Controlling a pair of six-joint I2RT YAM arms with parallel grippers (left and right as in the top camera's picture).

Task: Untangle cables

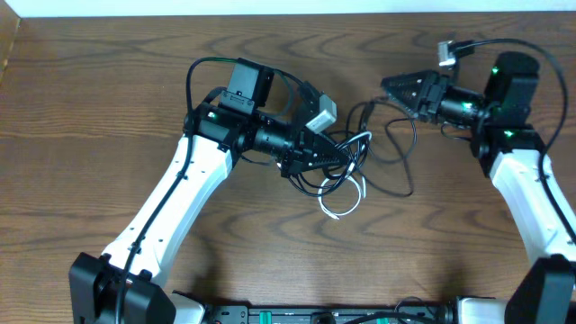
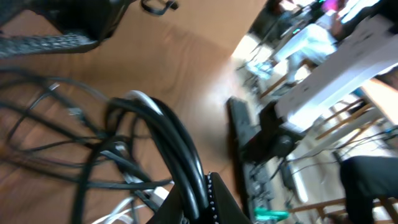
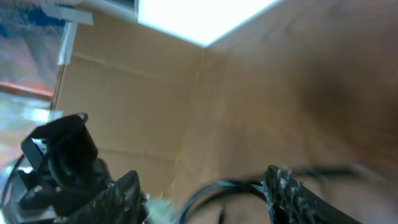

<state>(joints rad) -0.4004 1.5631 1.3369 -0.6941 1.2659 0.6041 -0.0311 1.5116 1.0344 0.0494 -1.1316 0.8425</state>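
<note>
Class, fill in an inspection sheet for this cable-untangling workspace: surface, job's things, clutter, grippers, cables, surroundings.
Surface: wooden table, dark grain.
Job's things: black cables and white cable, tangled together near the centre.
Clutter: nothing seen.
Grippers: left gripper shut on black cables inside the tangle; right gripper open, with a black cord running between its fingers.
Cables: arm wiring loops off the left arm, apart from the tangle.
Surroundings: blurred equipment beyond the table edge.
</note>
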